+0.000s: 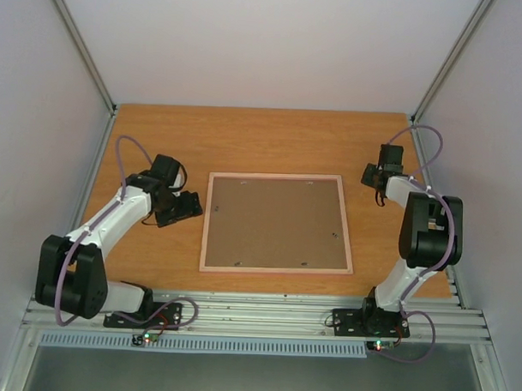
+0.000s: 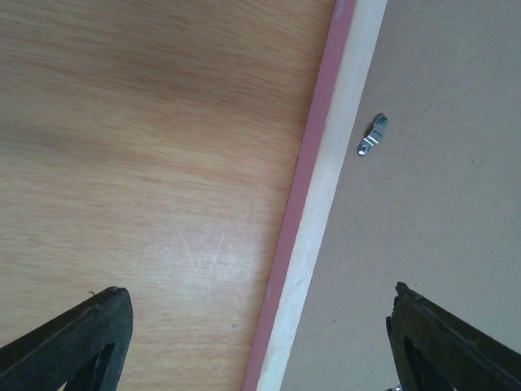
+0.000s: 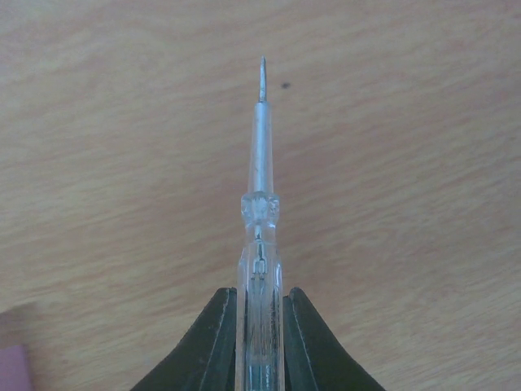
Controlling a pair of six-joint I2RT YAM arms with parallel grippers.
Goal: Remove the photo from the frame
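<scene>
The frame (image 1: pixel 204 232) lies face down mid-table, its light wood back up and a pink edge (image 2: pixel 303 179) showing along the side. A brown backing board (image 1: pixel 275 222) fills it, held by small metal clips (image 2: pixel 373 135). The photo is hidden under the board. My left gripper (image 1: pixel 190 206) is open and hovers over the frame's left rail (image 2: pixel 334 187), one finger (image 2: pixel 85 330) over bare table, the other (image 2: pixel 435 330) over the board. My right gripper (image 1: pixel 371 175), off the frame's right top corner, is shut on a clear-handled screwdriver (image 3: pixel 260 163) whose tip points at the table.
The wooden table (image 1: pixel 272 136) is walled in by white panels on the left, back and right. An aluminium rail (image 1: pixel 257 311) carrying both arm bases runs along the near edge. A pink corner (image 3: pixel 12 371) shows at the bottom left of the right wrist view.
</scene>
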